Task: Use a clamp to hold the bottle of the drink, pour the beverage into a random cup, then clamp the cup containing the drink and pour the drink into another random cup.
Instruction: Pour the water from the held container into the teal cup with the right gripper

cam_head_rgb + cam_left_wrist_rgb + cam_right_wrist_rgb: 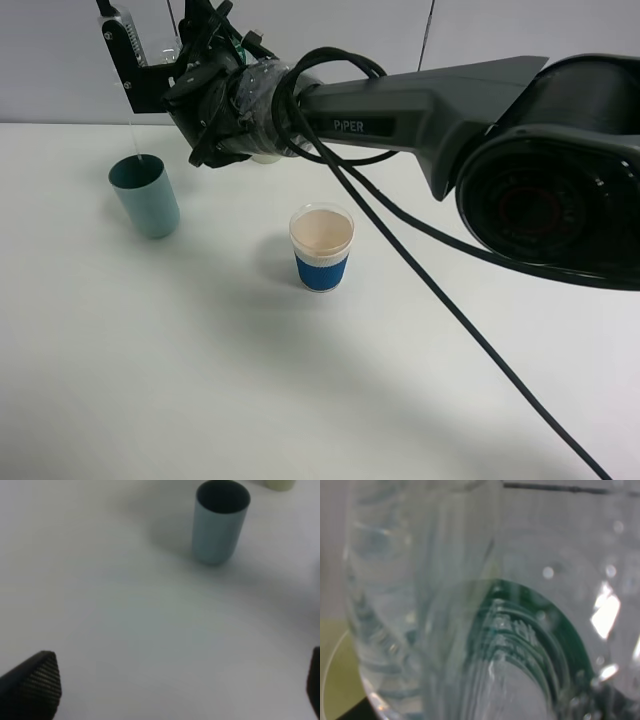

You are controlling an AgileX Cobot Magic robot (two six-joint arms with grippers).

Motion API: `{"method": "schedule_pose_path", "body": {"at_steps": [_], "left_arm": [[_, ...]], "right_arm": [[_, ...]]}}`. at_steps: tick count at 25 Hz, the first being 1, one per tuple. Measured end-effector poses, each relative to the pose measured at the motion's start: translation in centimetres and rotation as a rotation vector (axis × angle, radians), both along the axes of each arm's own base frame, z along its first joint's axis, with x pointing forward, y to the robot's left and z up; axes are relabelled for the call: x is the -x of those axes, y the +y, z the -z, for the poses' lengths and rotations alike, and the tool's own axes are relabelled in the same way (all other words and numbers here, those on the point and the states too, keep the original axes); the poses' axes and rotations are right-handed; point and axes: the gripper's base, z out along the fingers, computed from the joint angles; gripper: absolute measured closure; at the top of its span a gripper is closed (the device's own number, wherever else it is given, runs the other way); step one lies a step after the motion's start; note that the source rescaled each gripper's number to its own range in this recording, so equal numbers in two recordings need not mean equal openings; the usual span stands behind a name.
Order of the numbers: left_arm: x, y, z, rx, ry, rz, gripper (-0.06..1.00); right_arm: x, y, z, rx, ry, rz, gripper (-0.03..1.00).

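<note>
White letters on the grey shell of the right arm [420, 110] read "PiPER". The bottle [470, 605] carries a dark green label, but the ribbed clear plastic warps its lettering past reading.

The right pincer [150, 62] has reached across to the left side and is clamped on the bottle, holding it tipped high over the teal cup [145, 197]. A thin thread of liquid [134, 135] falls to the cup's rim. That cup is a plain, smooth, slightly tapered tumbler with a darker inside, upright on the matte white desk [200, 380]. Well apart from it stands a paper cup [322, 248] with a blue sleeve and a pale cream inside.

The left pincer [172, 690] stands wide with nothing between its ridged black fingertips [35, 682].
</note>
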Motion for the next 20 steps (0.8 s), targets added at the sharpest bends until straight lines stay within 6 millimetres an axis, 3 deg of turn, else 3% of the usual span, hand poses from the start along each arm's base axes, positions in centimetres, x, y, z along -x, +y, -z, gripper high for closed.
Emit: {"method": "schedule_pose_path", "body": {"at_steps": [20], "left_arm": [[0.00, 0.00, 0.00, 0.000, 0.000, 0.000, -0.06]], "right_arm": [[0.00, 0.00, 0.00, 0.019, -0.005, -0.003, 0.97]]}}
